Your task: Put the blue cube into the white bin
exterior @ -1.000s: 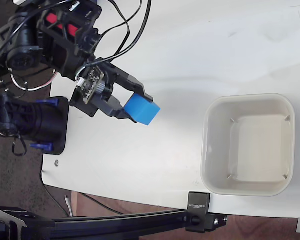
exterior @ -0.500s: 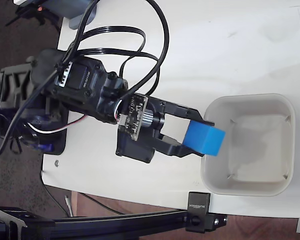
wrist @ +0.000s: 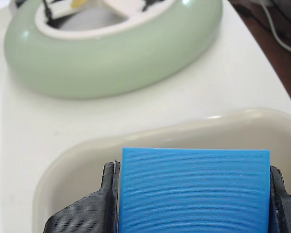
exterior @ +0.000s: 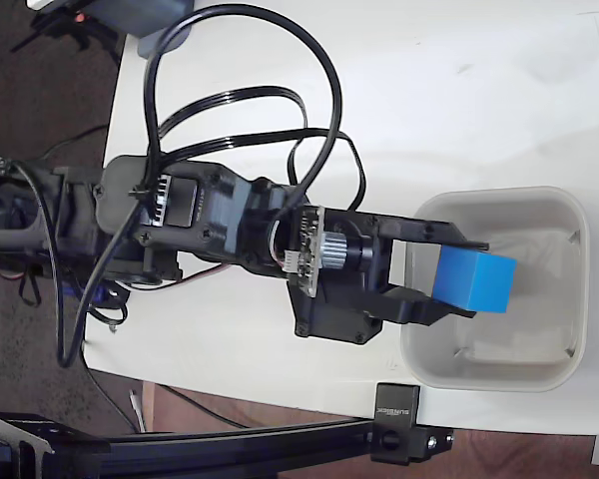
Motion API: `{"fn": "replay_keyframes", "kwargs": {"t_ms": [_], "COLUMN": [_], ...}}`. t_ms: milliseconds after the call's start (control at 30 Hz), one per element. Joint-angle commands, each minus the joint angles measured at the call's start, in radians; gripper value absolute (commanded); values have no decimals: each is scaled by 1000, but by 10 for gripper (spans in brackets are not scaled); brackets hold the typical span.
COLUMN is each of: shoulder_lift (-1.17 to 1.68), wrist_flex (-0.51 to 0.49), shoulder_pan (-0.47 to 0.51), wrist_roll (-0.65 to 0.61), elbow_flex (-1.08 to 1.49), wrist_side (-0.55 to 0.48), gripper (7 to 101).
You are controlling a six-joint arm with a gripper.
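- Blue cube (exterior: 474, 281) is clamped between your jaws, held above the hollow of the white bin (exterior: 579, 215), not resting on the floor.
- Gripper (exterior: 441, 279) jaws are closed to cube width.
- Step: release phase. Next, open the jaws; lower first if you want less bounce.
- White surface (exterior: 409, 100); pale green ring-shaped object (wrist: 111, 63) beyond the bin in wrist view.

A small robotics lab or hobbyist test bench is suggested by a white table (exterior: 459, 90) to which a black bracket (exterior: 399, 424) is clamped, by loose black cables (exterior: 240, 100), and by an exposed circuit board (exterior: 307, 249).
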Motion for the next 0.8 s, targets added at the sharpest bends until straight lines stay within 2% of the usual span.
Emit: {"fn": "replay_keyframes", "kwargs": {"t_ms": [33, 100, 233, 300, 467, 567, 633, 700, 800], "shoulder_lift": [11, 8, 44, 112, 430, 652, 805, 979, 1220], "wrist_flex": [14, 40, 43, 77, 347, 552, 632, 641, 589], "shoulder_pan": [14, 25, 26, 9, -72, -127, -160, -172, -199], "wrist_roll": [-8, -21, -46, -63, -144, -147, -146, -163, -192], "elbow_flex": [-121, -140, -110, -63, 101, 233, 371, 560, 856], "wrist_side": [-5, -6, 11, 43, 167, 213, 233, 215, 204], "gripper": [925, 995, 1003, 1003, 1003, 1003, 1003, 1003, 1003]}}
